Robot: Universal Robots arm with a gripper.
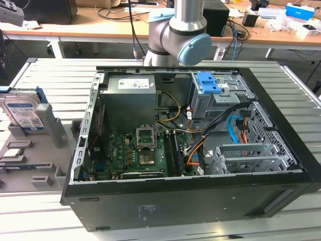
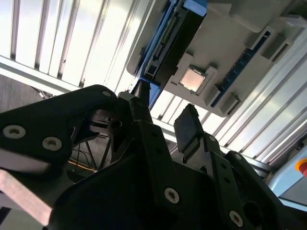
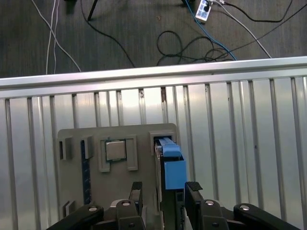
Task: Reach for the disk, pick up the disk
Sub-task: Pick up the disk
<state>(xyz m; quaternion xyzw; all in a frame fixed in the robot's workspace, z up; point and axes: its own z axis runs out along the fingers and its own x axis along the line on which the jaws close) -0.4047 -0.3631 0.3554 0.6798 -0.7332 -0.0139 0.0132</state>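
The disk [image 1: 22,113] is a silver hard drive with a white-and-blue label and blue side rails. It stands tilted on edge in a slot of the grey holder tray [image 1: 47,165] at the exterior view's left. In the first wrist view I see it edge-on, its blue rail [image 3: 171,165] uppermost. My gripper [image 3: 164,191] is open, its two black fingers [image 3: 136,191] lined up on either side of the disk and still well apart from it. The second wrist view shows the disk's dark edge [image 2: 168,43] beyond the open gripper [image 2: 165,122].
An open black computer case [image 1: 281,145] fills the middle of the slatted metal table [image 1: 55,75]; a blue bracket [image 1: 208,83] sits atop its grey cage. The tray [image 3: 144,134] also holds a square chip [image 3: 115,150]. Past the table edge [image 3: 144,74] lies floor with cables [image 3: 187,45].
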